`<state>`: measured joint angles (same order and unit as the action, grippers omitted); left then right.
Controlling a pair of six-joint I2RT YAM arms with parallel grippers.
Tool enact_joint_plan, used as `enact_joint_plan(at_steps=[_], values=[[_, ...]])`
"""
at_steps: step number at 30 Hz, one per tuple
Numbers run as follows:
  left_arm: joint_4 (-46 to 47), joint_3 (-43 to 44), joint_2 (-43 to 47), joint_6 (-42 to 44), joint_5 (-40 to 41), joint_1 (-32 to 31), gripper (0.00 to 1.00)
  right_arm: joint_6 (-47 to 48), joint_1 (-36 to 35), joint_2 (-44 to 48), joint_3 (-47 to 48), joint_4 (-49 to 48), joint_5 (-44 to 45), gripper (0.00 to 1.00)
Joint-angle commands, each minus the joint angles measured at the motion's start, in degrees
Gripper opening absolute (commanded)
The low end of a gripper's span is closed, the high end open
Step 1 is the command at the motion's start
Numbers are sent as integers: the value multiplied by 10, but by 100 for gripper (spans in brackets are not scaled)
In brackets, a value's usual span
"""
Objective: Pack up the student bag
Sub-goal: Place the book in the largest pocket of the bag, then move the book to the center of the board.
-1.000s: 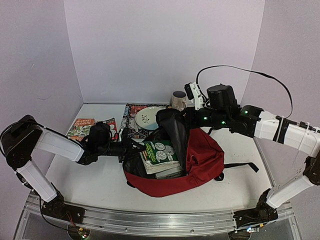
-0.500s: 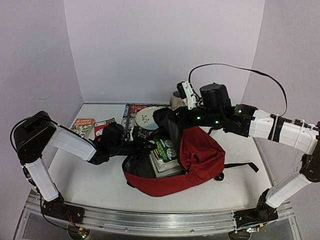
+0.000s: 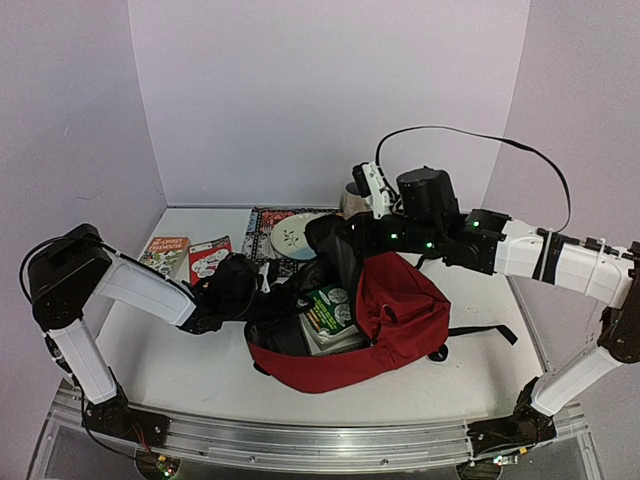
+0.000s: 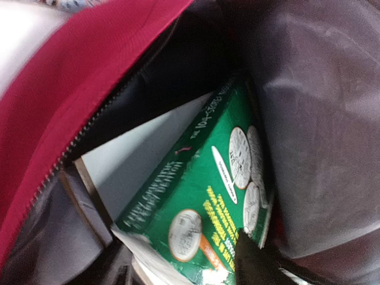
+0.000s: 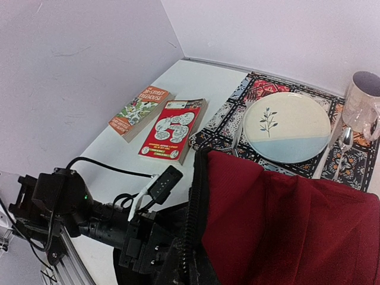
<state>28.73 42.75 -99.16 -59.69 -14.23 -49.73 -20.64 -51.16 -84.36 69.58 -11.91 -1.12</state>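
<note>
Dark-red soft fabric: student bag [image 3: 400, 310] slumps at table centre, mouth toward nine o'clock. My right gripper [image 3: 335, 232] is clamped on its flap at twelve. My left gripper [image 3: 288, 300] is inside by the green book [image 4: 202, 196]; spread unclear. Floppy, I judge: take the zipper edge.

I see the student bag [image 3: 405, 305], dark red with grey lining, lying mid-way across the surface [image 3: 170, 355], zip open, top flap raised, a black strap trailing right.
</note>
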Motion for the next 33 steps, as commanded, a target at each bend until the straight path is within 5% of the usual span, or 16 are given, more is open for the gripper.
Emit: enact_joint_plan(at_steps=[1,13,21,33], values=[[-134,48,63,121,132,-21,67,11,-2,4,-7,-40,33,0],[-346,104,185,219,304,-28,99,-27,49,-10,-83,-29,49,5],[-431,119,190,238,299,99,100,-46,85,-36,-131,-30,41,10],[-543,251,4,285,333,218,99,-46,107,-86,-158,-48,43,21]])
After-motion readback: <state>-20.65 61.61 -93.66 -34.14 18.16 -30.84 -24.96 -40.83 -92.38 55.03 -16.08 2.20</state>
